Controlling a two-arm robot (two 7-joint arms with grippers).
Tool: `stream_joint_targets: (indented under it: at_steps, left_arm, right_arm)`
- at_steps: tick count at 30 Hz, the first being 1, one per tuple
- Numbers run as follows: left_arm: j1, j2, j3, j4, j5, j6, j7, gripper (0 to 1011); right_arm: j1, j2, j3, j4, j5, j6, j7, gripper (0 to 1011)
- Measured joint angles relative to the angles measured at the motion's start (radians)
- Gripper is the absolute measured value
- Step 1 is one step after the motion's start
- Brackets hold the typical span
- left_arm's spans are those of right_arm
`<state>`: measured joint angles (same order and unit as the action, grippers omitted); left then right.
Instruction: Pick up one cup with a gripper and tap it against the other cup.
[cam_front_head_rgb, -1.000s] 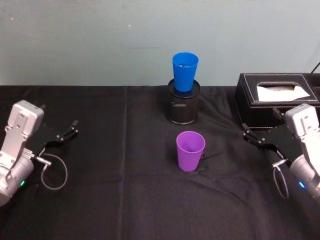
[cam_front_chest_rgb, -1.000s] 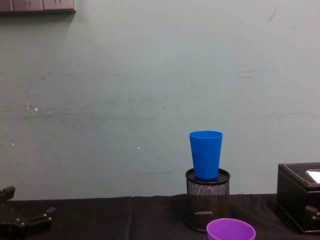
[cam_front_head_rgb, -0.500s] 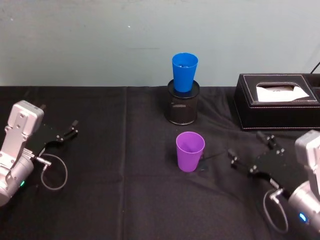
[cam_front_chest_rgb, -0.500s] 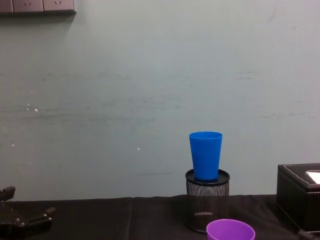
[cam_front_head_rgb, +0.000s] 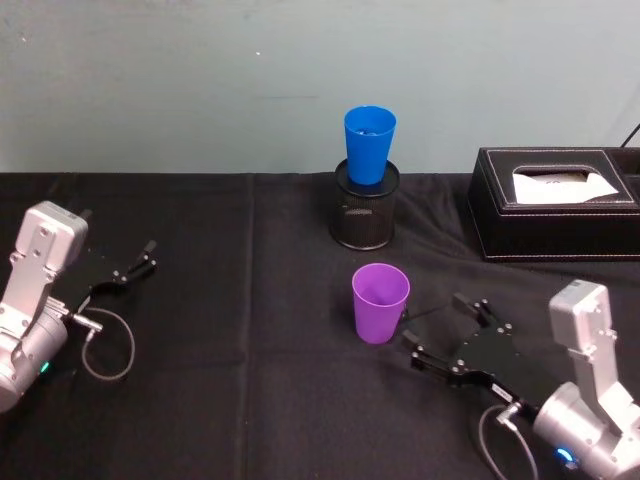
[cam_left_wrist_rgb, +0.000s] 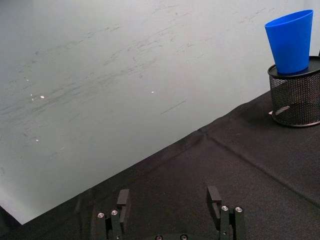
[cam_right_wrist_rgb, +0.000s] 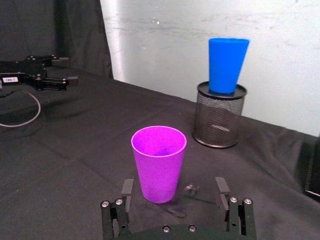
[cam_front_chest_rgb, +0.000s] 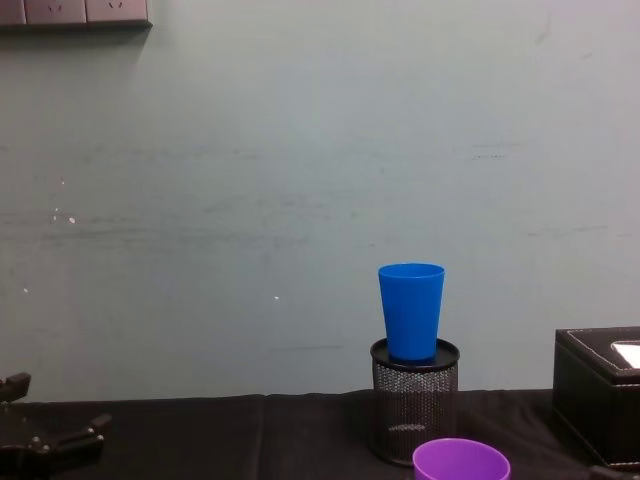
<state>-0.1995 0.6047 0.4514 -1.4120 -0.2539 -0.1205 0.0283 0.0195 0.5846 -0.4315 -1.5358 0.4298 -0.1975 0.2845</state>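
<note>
A black cloth covers the table (cam_front_head_rgb: 250, 410), which backs onto a pale, scuffed wall (cam_front_head_rgb: 180, 80). The purple cup (cam_front_head_rgb: 381, 302) stands upright and empty near the middle of the cloth. Behind it, the blue cup (cam_front_head_rgb: 369, 144) sits on top of an upturned black mesh pen holder (cam_front_head_rgb: 364, 215), well above the table. A black tissue box (cam_front_head_rgb: 555, 205) lies off to the right.

The right gripper (cam_front_head_rgb: 436, 328) sits low on the cloth, just to the right of the purple cup. Its jaws are spread wide and hold nothing, and the cup is not yet between them. The right wrist view shows the cup off-centre in the opening, closer to one finger than the other. The left gripper (cam_front_head_rgb: 140, 258) rests at the left edge of the table, also spread and empty.

The nearest risk appears to be that offset. If the arm pushes straight in, the closer finger may clip the cup wall and slide or tip such a light cup before the jaws close. The smooth, tapered sides add a second risk: a squeeze low on the cup could let it slip downward on the lift. Later, the blue cup's raised perch looks unsteady. A firm tap or one placed high could knock it off the holder, or topple the holder too.
</note>
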Motion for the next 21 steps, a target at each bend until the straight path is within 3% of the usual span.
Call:
stream_joint_targets:
  at_steps: [8, 21]
  left_arm:
    - [0.000, 0.000, 0.000, 0.000, 0.000, 0.000, 0.000, 1000]
    - [0.000, 0.000, 0.000, 0.000, 0.000, 0.000, 0.000, 1000]
  right_arm:
    - [0.069, -0.061, -0.023, 0.083, -0.027, 0.017, 0.036, 1004]
    - [0.154, -0.133, -0.035, 0.181, -0.073, -0.011, 0.096, 1004]
